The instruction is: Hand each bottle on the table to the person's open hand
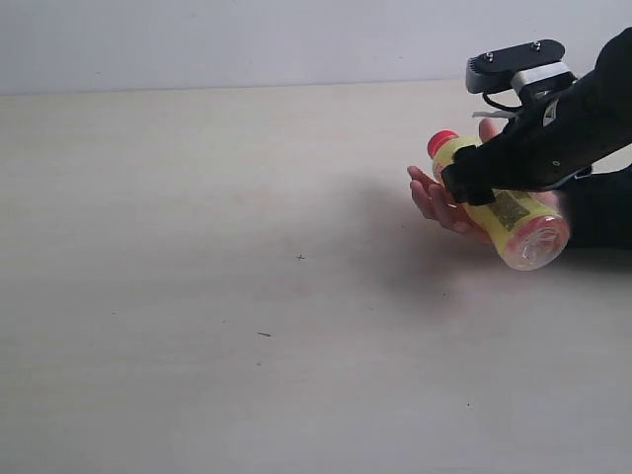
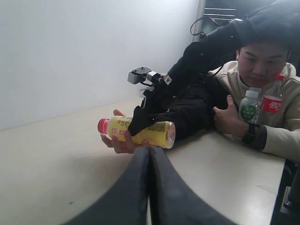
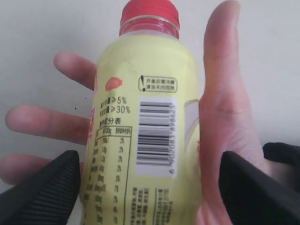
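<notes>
The yellow bottle (image 1: 513,222) with a red cap lies on its side in the person's open hand (image 1: 434,197) just above the table (image 1: 197,296). My right gripper (image 1: 472,183) straddles it from above. In the right wrist view the bottle (image 3: 145,140) rests on the palm (image 3: 225,117); the gripper (image 3: 149,187) is open, and one finger stands clear of the bottle with the palm between. My left gripper (image 2: 150,152) is shut and empty, low over the table, facing the hand-over. The white green-label bottle (image 2: 249,107) and the red-label bottle (image 2: 272,101) sit in the person's other arm. The fruit-label bottle is out of view.
The person (image 2: 262,61) sits at the table's right end, one arm in a black sleeve (image 1: 602,207) lying on the table. A white wall (image 1: 247,39) runs behind the table's far edge.
</notes>
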Tool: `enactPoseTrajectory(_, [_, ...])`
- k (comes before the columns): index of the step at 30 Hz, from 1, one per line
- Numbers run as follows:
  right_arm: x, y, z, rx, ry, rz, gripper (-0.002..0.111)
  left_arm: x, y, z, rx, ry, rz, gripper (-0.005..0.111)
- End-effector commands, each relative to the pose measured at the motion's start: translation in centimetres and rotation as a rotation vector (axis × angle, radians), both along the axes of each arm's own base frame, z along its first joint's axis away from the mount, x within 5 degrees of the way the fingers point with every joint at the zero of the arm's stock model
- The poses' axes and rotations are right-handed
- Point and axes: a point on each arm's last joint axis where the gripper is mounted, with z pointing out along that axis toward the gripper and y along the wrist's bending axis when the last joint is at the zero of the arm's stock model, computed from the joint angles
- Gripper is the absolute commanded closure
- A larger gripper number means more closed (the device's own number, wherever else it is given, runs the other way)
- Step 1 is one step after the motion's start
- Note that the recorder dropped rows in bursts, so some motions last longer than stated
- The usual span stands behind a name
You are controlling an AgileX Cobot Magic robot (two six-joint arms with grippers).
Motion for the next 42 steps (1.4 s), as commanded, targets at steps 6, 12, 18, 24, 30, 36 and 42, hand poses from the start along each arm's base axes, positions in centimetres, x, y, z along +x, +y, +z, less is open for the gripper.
enactPoseTrajectory(6, [-0.3,-0.3,5.9,-0.013,-0.128,0.06,0.032,0.0,0.0,0.1,-0.009,-0.012,-0.002,0.107])
enactPoseTrajectory(12, [-5.1,-1.5,10.2,0.01,-0.267,0.092,0.072,0.0,0.0,0.1,-0.009,-0.012,-0.002,0.107])
enactPoseTrajectory(18, [-15.1,-4.1,11.2,0.135,-0.512,0.048,0.108,0.0,0.0,0.1,-0.006,-0.015,-0.001,0.107])
enactPoseTrajectory(24, [-22.1,-5.8,11.1,0.357,-0.751,-0.024,0.108,0.0,0.0,0.1,-0.006,-0.015,-0.001,0.107])
enactPoseTrajectory(30, [-25.2,-6.2,10.8,0.492,-0.836,-0.021,0.108,0.0,0.0,0.1,-0.006,-0.015,-0.001,0.107])
enactPoseTrajectory(36, [-25.6,-6.1,10.8,0.544,-0.824,-0.027,0.108,0.0,0.0,0.1,-0.006,-0.015,-0.001,0.107])
enactPoseTrajectory(42, [-25.6,-6.1,10.8,0.544,-0.824,-0.027,0.108,0.0,0.0,0.1,-0.006,-0.015,-0.001,0.107])
